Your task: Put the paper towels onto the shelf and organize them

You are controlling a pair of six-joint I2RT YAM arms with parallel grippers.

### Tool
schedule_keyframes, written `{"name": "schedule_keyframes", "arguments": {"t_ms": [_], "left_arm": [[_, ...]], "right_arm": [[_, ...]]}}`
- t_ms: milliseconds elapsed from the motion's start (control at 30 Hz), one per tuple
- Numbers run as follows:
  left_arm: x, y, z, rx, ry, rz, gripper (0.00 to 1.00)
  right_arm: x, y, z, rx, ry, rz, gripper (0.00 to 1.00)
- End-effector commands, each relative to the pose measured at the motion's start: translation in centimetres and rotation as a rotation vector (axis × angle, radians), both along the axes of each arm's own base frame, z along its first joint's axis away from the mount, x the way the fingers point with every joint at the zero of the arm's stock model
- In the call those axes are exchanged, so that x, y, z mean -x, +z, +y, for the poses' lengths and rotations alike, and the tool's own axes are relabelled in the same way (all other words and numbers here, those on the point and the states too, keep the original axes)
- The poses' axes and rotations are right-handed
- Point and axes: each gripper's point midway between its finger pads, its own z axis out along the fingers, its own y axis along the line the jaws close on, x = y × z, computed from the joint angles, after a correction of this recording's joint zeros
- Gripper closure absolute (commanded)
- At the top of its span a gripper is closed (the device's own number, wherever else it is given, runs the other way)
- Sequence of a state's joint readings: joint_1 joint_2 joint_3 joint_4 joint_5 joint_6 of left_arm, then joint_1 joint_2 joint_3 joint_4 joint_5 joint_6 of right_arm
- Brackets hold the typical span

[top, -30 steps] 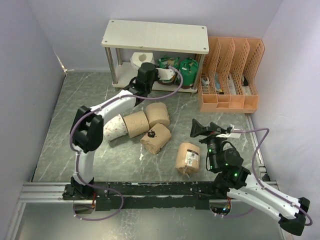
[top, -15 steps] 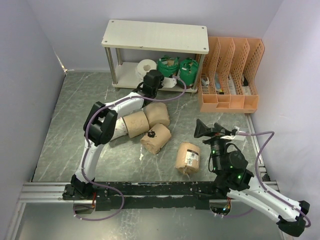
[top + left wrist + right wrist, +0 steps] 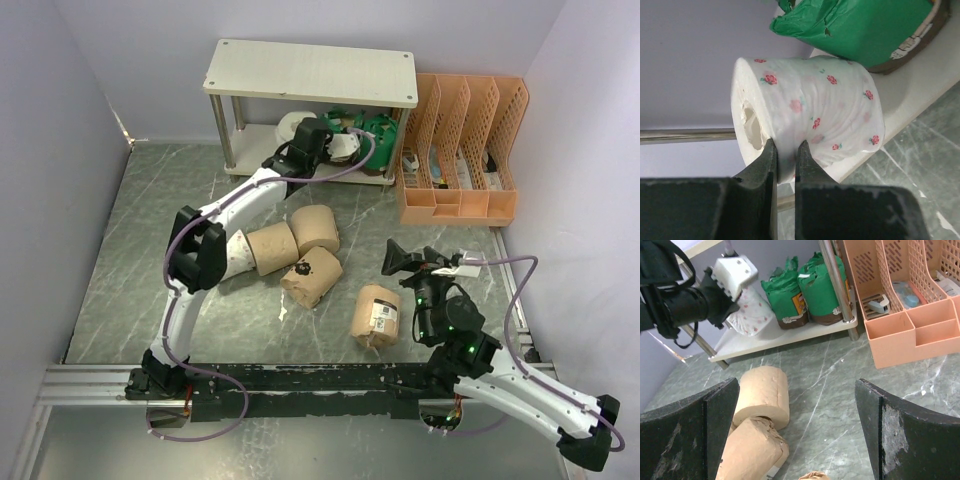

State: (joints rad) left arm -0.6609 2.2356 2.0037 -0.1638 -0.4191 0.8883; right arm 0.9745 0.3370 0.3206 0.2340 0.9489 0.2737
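My left gripper (image 3: pixel 312 138) reaches under the top board of the shelf (image 3: pixel 310 72) and is shut on the wall of a white rose-patterned roll (image 3: pixel 810 115). The roll rests on the lower board (image 3: pixel 785 335), just left of two green-wrapped rolls (image 3: pixel 785 295) (image 3: pixel 822 287). On the table lie another white patterned roll (image 3: pixel 228 255), two bare tan rolls (image 3: pixel 272 247) (image 3: pixel 314 229) and two tan wrapped rolls (image 3: pixel 312 277) (image 3: pixel 378 316), one with a barcode label. My right gripper (image 3: pixel 796 385) is open and empty, above the table right of them.
The orange perforated file organizer (image 3: pixel 460 150) stands right of the shelf and holds small items. The shelf's silver legs (image 3: pixel 832 280) stand at the lower board's corners. Grey walls close the table on the left, back and right.
My left gripper has pushed the white patterned roll deeper and rightward into the lower tier, close to the green rolls. The right arm has barely shifted.
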Motion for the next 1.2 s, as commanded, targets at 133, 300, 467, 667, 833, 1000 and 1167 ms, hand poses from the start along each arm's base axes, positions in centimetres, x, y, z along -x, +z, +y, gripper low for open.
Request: {"name": "schedule_keyframes", "arguments": {"t_ms": [133,300,467,667,833,1000,1167], "left_arm": [[1.8,2.6,-2.3,0.163,-0.035,0.065,0.93],[1.2,-0.7,-1.3,0.053,-0.016,0.036,0.93],[0.6,-2.1,-0.4,0.006,0.023,-0.025,0.93],[-0.2,-3.1,0.0,-0.039,0.05,-0.062,0.93],[-0.2,-4.2,-0.5,-0.03,0.054,0.001,0.93],[0.4,-4.1,-0.3,-0.016,0.04,-0.005,0.93],[1.2,-3.2,0.2,0.02,0.036,-0.012,0.93]], "right_arm": [[0.0,1.2,0.4,-0.012,0.024,-0.018,0.0],[-0.3,0.7,0.9,0.022,0.029,-0.005,0.0],[-1.0,-0.1,2.0,0.061,0.039,-0.003,0.0],[-2.8,-0.3,4.2,0.189,0.032,0.023,0.0],[-4.4,-0.5,5.8,0.213,0.053,0.035,0.0],[-5.5,-0.9,6.4,0.189,0.071,0.044,0.0],[-5.9,-0.6,6.9,0.166,0.082,0.042,0.0]]}}
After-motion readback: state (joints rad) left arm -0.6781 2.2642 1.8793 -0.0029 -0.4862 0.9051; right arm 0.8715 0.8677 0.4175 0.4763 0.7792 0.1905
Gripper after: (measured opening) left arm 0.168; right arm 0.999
